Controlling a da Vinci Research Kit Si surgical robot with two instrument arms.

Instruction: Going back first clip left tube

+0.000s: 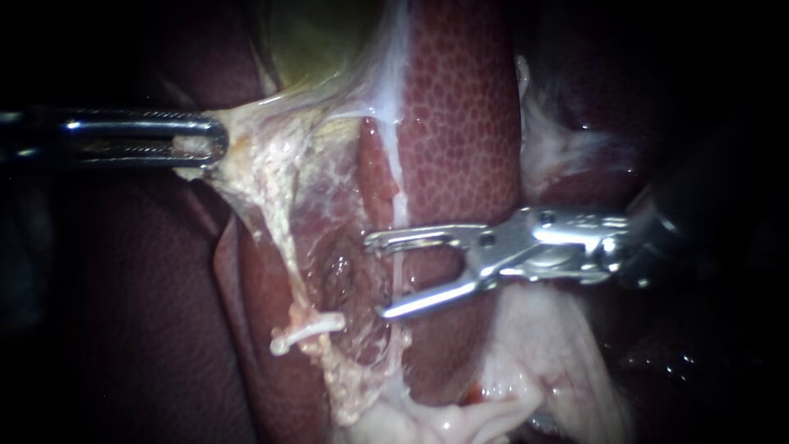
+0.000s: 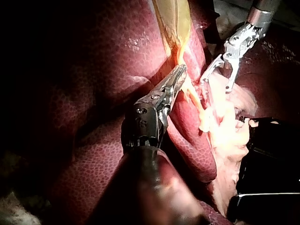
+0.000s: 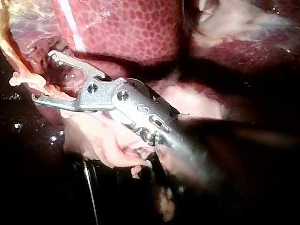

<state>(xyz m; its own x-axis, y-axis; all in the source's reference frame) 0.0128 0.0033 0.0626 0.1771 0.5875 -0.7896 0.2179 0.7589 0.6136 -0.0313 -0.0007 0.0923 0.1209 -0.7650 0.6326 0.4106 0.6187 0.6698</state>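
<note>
In the endoscope view the left instrument [image 1: 205,140] comes in from 9 o'clock, its end effector clenched on a fold of pale tissue [image 1: 246,136] which it holds taut below the yellow-green gallbladder [image 1: 320,41] at 12 o'clock. From that fold the left tube [image 1: 283,247] runs as a pale cord down toward 6 o'clock, and the white clip [image 1: 308,329] lies across it at about 7 o'clock from the centre. The right instrument [image 1: 376,277] enters from 3 o'clock, its end effector released: the two jaws stand wide apart just right of centre, only a short gap from the clip, with a thin whitish strand [image 1: 399,271] passing through the gap and neither jaw pressing on it. The mottled red liver [image 1: 460,123] fills the field behind, from 12 to 2 o'clock. The left wrist view shows the left instrument [image 2: 180,75] with its jaws together on yellowish tissue, the right instrument [image 2: 216,82] spread open just beyond it. The right wrist view shows the right instrument [image 3: 44,77] gaping against reddish tissue.
</note>
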